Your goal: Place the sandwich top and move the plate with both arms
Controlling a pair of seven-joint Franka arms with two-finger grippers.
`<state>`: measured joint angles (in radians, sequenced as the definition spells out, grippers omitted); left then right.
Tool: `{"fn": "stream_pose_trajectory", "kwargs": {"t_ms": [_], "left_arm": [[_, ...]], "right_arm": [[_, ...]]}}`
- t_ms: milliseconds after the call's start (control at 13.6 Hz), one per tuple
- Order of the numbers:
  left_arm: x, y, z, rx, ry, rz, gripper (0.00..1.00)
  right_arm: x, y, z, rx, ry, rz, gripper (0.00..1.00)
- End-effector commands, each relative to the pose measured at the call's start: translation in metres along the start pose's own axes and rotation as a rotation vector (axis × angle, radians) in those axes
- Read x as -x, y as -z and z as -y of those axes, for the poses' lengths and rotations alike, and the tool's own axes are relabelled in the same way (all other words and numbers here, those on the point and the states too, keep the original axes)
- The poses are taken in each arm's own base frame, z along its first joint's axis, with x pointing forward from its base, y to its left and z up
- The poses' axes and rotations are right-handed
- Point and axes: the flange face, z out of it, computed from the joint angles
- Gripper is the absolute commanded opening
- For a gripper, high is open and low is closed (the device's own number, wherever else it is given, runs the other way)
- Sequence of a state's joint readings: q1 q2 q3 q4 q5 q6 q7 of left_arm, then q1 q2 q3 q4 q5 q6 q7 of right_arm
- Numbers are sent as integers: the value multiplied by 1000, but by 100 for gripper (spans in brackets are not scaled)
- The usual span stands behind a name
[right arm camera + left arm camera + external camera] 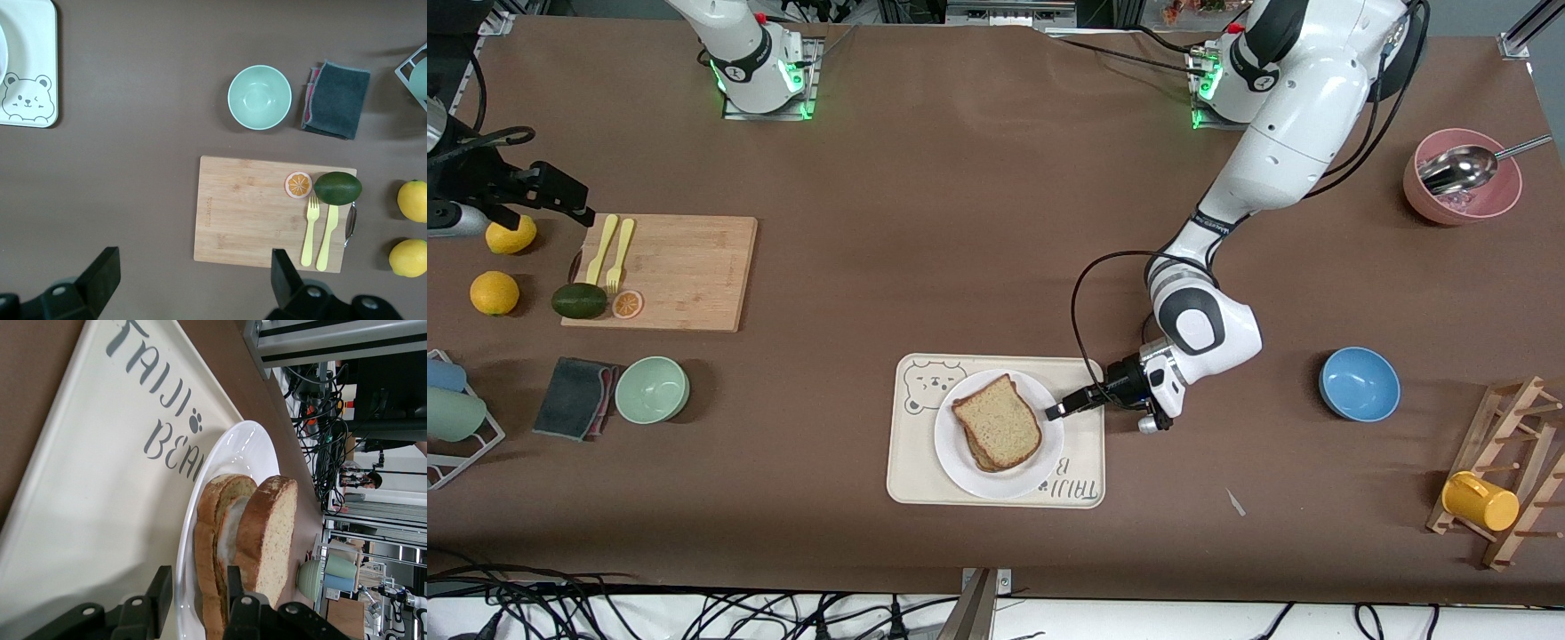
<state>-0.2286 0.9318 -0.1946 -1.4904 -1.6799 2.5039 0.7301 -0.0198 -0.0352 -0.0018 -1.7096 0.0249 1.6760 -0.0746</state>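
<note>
Sandwich top [1003, 423] lies flat on the stack in the middle of the plate [960, 462], which sits on the cream bear tray [911, 480] at the table edge nearest the front camera. Starting at the right arm's end of the table, the right gripper [560, 203] hangs over the lemon [511, 235] beside the wooden cutting board [685, 267], its fingers spread wide with nothing between them; that arm waits. The right wrist view shows the board, a green bowl [259, 97] and a grey cloth [337, 99] beside it.

Moving toward the left arm's end, the left gripper [1069, 407] sits low at the plate's rim, on the side facing the blue bowl [1359, 383]. In the left wrist view its fingers [160, 593] stand part way apart around the plate's edge and the lower crust of the stack, with a gap visible, so nothing looks clamped.

The bread slice looks light, soft and crumbly; a hard pinch would probably dent it, and it could slide off the egg layer if tilted. The plate seems stiff, smooth and probably slippery, so the rim is the sensible hold, one gripper at each side, kept level.
</note>
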Motion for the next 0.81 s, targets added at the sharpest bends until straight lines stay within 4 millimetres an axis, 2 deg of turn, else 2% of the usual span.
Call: {"fn": "stream_pose_trajectory", "kwargs": {"t_ms": [0, 221, 368, 442, 589, 737], "left_arm": [[6, 22, -10, -28, -8, 20, 43], [12, 45, -18, -40, -13, 22, 51], [12, 73, -25, -56, -43, 40, 51], [20, 85, -27, -80, -58, 53, 51], [18, 129, -42, -130, -130, 51, 52], [17, 165, -52, -177, -193, 47, 60]], "right_arm": [[-1, 6, 2, 9, -4, 4, 100], [-1, 6, 2, 9, -6, 4, 100], [-1, 6, 2, 9, -4, 4, 100], [-1, 6, 2, 9, -4, 4, 100], [-1, 6, 3, 9, -3, 4, 100], [-1, 6, 3, 9, -3, 4, 100]]}}
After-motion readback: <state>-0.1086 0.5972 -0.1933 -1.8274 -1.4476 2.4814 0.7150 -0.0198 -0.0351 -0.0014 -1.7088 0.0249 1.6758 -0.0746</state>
